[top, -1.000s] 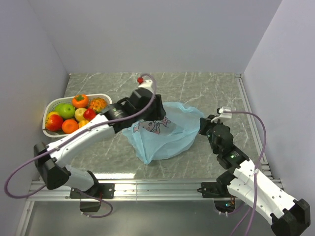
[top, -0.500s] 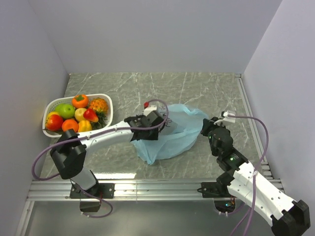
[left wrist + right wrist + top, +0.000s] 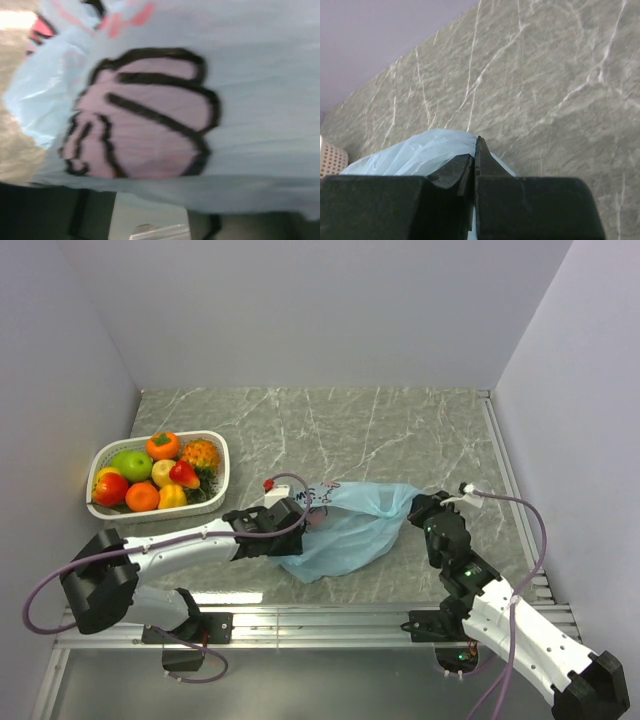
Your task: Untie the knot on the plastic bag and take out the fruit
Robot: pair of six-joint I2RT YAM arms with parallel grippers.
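Plastic bag point(image 3: 350, 530) lies near the centre of the table point(image 3: 400, 430), stretched from 9 to 3 o'clock; right gripper point(image 3: 413, 505) at 3, its wrist view showing fingers point(image 3: 485, 167) pressed together on blue plastic; left gripper point(image 3: 297, 537) at 9, its view filled by pink print, finger spacing unclear; fruit point(image 3: 142, 496) sits in basket point(image 3: 222, 455) at 10

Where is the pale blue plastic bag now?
In the top view, the pale blue plastic bag lies between the left claw and right claw, right of the white slotted basket.
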